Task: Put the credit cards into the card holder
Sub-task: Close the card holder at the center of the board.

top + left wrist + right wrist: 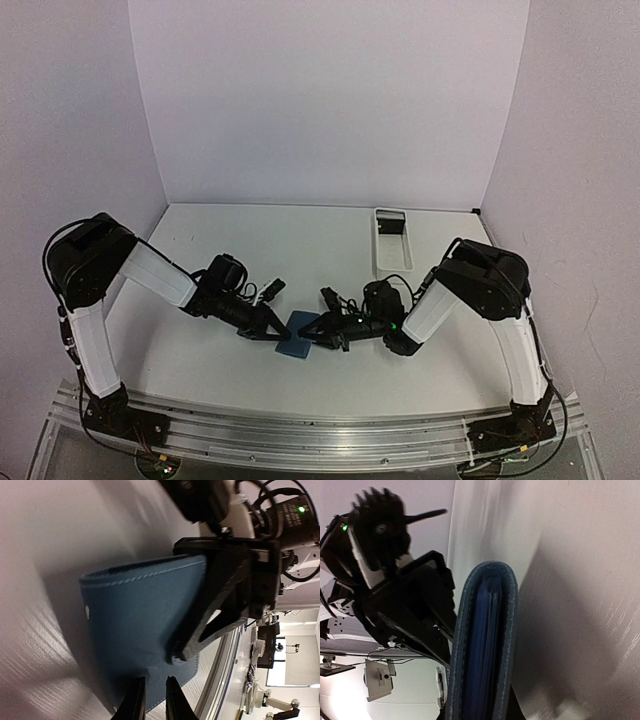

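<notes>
The dark-blue card holder [296, 346] is held folded shut just above the table by my right gripper. In the left wrist view the card holder [135, 615] shows its stitched cover. My right gripper [316, 335] is shut on its right side, with one black finger [220, 600] lying over the cover. The right wrist view shows the card holder [487, 640] edge-on, covers together with blue pages inside. My left gripper [156, 681] hovers over its near-left part with fingers almost together and nothing between them; it also shows in the top view [277, 328]. No credit cards are in view.
A long white tray [391, 262] stands at the back right with a dark item [388, 224] in its far end. White walls enclose the table on three sides. The aluminium rail [330, 430] runs along the near edge.
</notes>
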`<action>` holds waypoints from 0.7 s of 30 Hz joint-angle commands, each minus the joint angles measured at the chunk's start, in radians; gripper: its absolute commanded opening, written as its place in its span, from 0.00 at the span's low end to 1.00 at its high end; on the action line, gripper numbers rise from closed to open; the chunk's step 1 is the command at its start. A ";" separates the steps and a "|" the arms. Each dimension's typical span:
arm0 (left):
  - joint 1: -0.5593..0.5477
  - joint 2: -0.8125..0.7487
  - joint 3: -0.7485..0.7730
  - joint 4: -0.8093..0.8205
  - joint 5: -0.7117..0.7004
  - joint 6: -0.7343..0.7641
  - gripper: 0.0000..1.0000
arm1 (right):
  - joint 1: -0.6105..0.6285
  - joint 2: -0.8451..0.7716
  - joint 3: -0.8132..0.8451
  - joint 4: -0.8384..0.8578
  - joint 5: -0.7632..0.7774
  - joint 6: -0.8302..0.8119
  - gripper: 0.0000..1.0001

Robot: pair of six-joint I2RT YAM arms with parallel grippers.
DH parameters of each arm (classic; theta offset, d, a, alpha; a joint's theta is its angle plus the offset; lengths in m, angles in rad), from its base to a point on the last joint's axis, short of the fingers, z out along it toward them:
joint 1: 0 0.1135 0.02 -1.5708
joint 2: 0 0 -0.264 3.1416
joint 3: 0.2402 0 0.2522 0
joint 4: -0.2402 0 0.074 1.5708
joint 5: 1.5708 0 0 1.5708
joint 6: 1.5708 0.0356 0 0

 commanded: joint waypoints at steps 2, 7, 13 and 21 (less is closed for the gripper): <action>-0.009 0.121 0.085 0.069 0.011 -0.089 0.17 | -0.002 0.057 0.027 0.154 0.002 0.131 0.00; -0.011 0.173 0.112 0.148 0.062 -0.139 0.17 | -0.002 0.097 0.016 0.226 0.021 0.201 0.00; -0.023 0.193 0.114 0.268 0.161 -0.180 0.17 | -0.002 0.133 0.034 0.258 0.028 0.221 0.00; 0.015 0.194 0.208 0.226 0.205 -0.260 0.18 | -0.003 0.123 0.005 0.256 0.068 0.202 0.00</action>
